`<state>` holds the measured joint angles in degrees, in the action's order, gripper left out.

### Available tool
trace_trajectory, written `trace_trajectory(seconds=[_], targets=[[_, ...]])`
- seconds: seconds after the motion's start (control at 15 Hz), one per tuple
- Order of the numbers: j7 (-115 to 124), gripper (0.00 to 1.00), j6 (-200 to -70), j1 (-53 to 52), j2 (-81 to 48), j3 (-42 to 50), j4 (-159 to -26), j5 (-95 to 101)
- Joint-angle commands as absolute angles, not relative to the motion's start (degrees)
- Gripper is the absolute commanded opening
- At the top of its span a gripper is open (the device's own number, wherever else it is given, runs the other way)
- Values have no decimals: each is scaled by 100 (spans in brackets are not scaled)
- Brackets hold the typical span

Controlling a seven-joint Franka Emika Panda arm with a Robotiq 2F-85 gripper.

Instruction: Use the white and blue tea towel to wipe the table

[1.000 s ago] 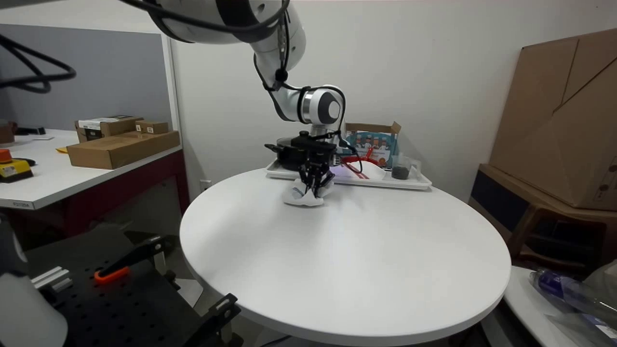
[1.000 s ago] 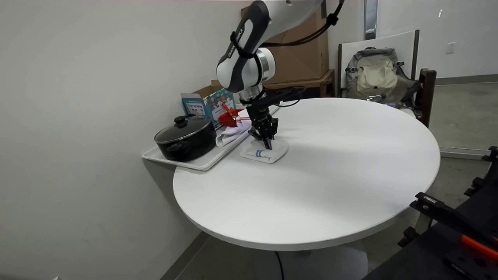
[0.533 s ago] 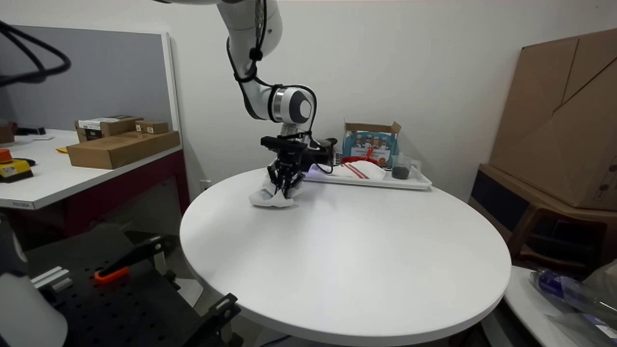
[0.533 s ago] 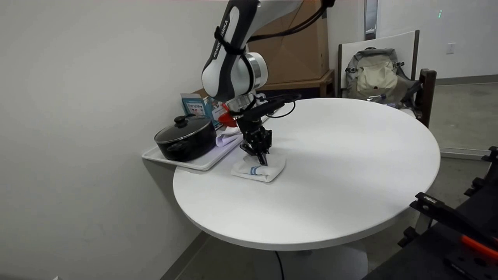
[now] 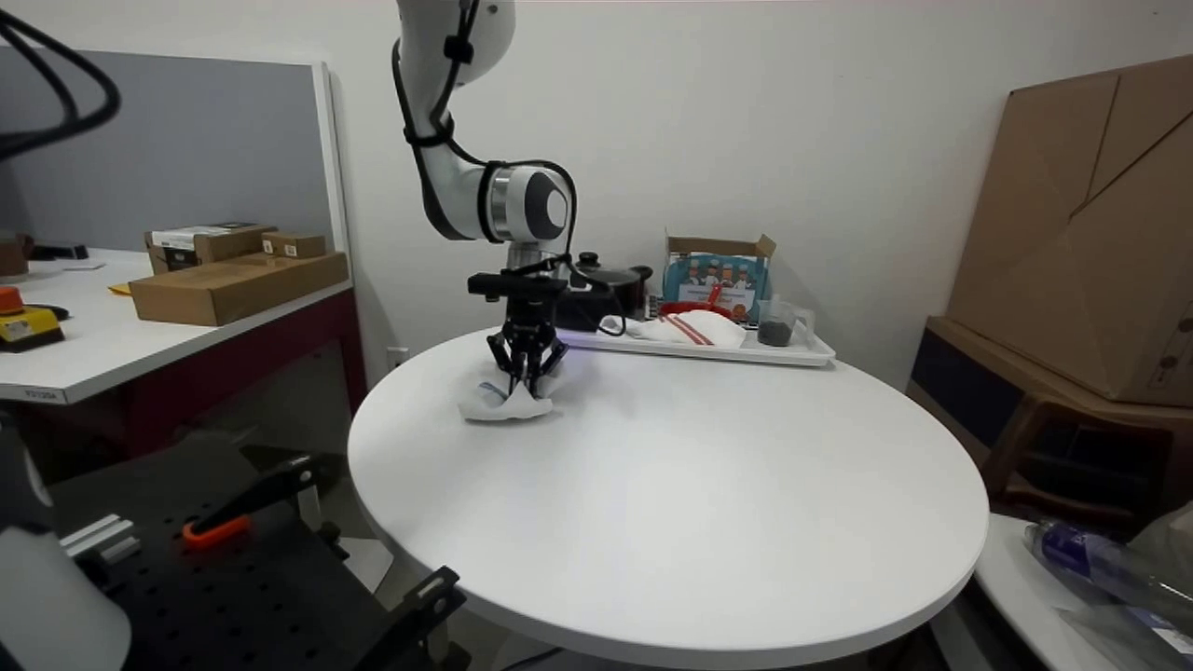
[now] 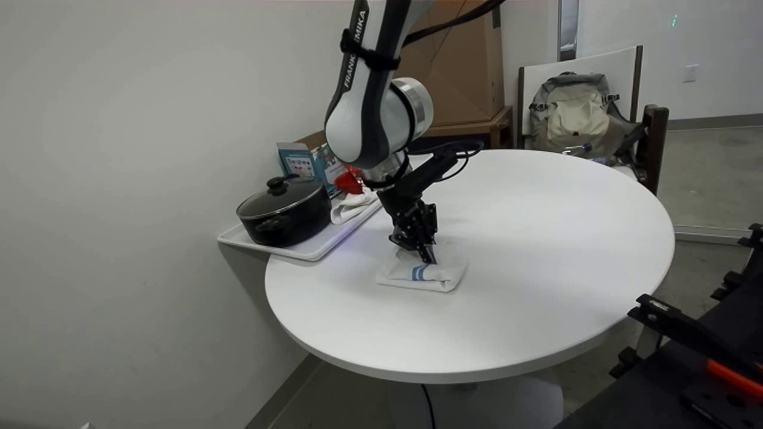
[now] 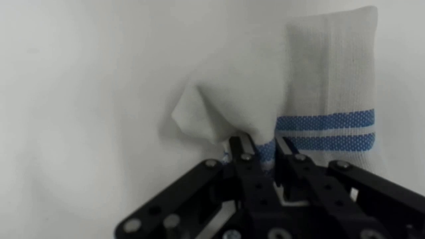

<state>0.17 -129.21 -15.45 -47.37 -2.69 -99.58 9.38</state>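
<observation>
Starting at the left of an exterior view, we have a white desk (image 5: 93, 349) with cardboard boxes (image 5: 247, 292) on it, apart from the round table (image 5: 671, 503) in the middle. Next comes the white and blue tea towel (image 5: 494, 404), lying folded on the table toward its far left, the middle of it drawn up. Over it stands the gripper (image 5: 524, 380), pointing down, its jaws narrow and pinching a fold of the towel; the wrist view shows that only a small fold of it is caught. Farther right, along the table's far edge, a white tray (image 5: 792, 357) carries a black pot (image 5: 587, 309), a white cloth with red stripes (image 5: 719, 328) and a cup (image 5: 775, 323), and past the table stands a large cardboard box (image 5: 1072, 242).

We take wiping to be the step in hand, with the towel gripped and down on the table. Next, we would call for a low, level slide rightward and toward the front of that view, pressing lightly so the towel rubs without bunching.
</observation>
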Motion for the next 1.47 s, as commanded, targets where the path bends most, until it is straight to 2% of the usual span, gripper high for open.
trace_trajectory(seconds=[0.0,0.27,0.67,1.13,1.4], targets=[[417,4,-14097,-1689,-4149,152,-11356,1724],[1000,4,-15568,-1830,-3722,943,-12407,2833],[1825,4,-17093,-2001,-3929,2573,-12783,3415],[1662,4,-17338,-1830,-4253,3451,-12845,2566],[1390,4,-17193,-1778,-4118,3370,-13224,2220]])
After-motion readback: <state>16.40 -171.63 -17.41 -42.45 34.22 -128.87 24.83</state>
